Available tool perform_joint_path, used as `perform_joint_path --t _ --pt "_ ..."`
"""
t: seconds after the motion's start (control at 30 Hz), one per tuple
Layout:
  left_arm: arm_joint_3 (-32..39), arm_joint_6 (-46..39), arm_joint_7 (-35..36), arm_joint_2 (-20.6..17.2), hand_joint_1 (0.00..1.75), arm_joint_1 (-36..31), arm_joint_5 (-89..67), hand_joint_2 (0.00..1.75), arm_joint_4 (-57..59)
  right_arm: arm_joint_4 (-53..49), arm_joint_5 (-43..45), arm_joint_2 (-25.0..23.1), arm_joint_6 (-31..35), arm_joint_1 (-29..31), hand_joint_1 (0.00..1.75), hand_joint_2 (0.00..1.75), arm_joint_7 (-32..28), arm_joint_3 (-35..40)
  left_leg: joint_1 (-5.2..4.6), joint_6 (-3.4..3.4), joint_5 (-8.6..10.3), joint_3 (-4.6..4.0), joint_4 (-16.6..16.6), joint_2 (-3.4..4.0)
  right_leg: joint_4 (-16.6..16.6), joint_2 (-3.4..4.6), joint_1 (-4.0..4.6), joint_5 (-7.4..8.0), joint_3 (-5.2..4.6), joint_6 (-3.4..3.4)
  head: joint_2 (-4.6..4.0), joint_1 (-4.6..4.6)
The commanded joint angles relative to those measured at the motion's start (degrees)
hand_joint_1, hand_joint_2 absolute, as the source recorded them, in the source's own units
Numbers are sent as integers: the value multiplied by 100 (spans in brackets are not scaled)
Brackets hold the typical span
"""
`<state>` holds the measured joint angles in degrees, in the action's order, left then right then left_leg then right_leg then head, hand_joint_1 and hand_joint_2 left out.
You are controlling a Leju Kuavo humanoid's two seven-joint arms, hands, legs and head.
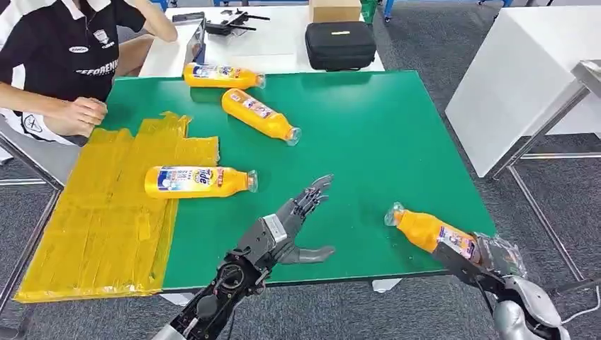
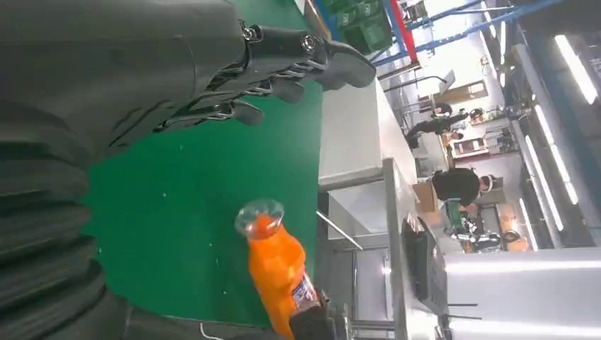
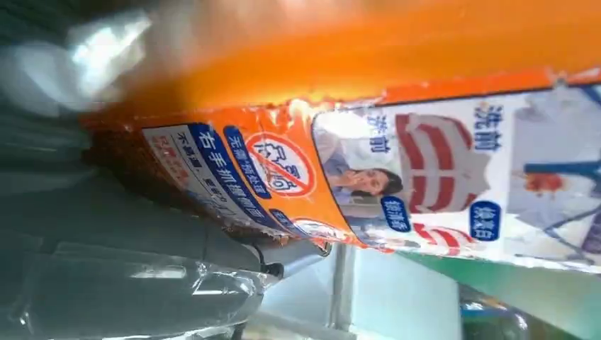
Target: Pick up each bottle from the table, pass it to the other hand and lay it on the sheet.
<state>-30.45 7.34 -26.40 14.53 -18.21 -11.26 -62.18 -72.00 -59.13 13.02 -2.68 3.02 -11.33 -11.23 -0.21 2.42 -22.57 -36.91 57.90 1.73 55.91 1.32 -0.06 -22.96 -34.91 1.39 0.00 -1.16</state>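
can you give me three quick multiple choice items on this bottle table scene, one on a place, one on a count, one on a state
1. Where does the bottle with the blue and white label lie?
A. partly on the yellow sheet
B. on the floor
C. on the black case

2. How many orange bottles show in the head view?
A. two
B. four
C. six

3. What is the left hand doing?
A. holding a bottle
B. open, holding nothing
C. pressing the sheet

Answers: 1 A, its base end overlaps the sheet edge. 2 B, three lie on the table and one is in the right hand. 3 B, its fingers are spread above the green table.
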Motion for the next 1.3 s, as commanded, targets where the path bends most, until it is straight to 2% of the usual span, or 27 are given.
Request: perform_joint_path --t 0.03,0.1,0.13,0.23,0.4,0.57,0.73,0.87,0.9,0.97,1.3 --pt "-40 -60 30 -127 0 -83 -34 175 197 -1165 1986 -1110 294 614 175 175 -516 -207 -8 -13 6 -5 -2 17 16 20 -10 3 -27 -4 0 -9" --pt "-58 -80 39 -111 0 -104 -42 175 218 -1362 2439 -1291 346 570 175 175 -673 -264 -4 -32 25 -5 -2 -38 22 -29 -6 -11 -29 -8 0 -7" --pt "-68 -91 40 -108 0 -105 -44 175 234 -1490 2564 -1380 442 497 175 175 -727 -255 1 -10 72 -7 -6 -83 6 -66 1 -6 -28 0 0 -2" --pt "-82 -102 40 -111 0 -104 -47 175 250 -1581 2626 -1466 517 433 175 175 -757 -226 9 -34 106 -31 -8 -167 15 -145 3 -11 -32 2 0 -4" --pt "-144 -109 37 -156 0 -115 -37 175 285 -1625 2836 -1657 688 393 175 175 -912 -183 8 -41 88 -18 -6 -180 17 -148 0 -36 -9 18 0 -2" --pt "-232 -152 48 -161 0 -202 -49 175 266 -1177 3264 -1716 620 628 175 175 -1102 -28 2 -36 98 -52 -6 -178 16 -145 -2 -24 -42 18 0 -4" --pt "-248 -123 96 -150 0 -283 19 175 204 -425 3611 -1747 530 939 175 175 -1326 454 2 -39 91 -47 -5 -160 14 -129 0 -22 -37 17 0 -4" --pt "-216 -173 104 -239 0 -359 96 175 75 158 3764 -1817 375 1117 175 175 -1458 1118 1 -43 91 -41 -7 -157 15 -126 0 -23 -38 15 0 -2" --pt "-169 -210 163 -279 0 -333 143 175 -93 362 3813 -1847 404 1214 175 175 -1509 1302 5 -35 99 -65 -7 -162 12 -134 4 -15 -55 17 0 -4" --pt "-149 -209 198 -305 0 -320 155 175 -203 457 3829 -1856 412 1274 175 175 -1519 1406 3 -42 89 -45 -6 -146 16 -117 2 -21 -40 16 0 -2" --pt "19 -279 349 -327 0 -391 178 175 -560 1191 3999 -1975 357 1598 175 175 -1563 2124 4 -35 99 -71 -6 -171 19 -144 0 -21 -62 19 0 -2"
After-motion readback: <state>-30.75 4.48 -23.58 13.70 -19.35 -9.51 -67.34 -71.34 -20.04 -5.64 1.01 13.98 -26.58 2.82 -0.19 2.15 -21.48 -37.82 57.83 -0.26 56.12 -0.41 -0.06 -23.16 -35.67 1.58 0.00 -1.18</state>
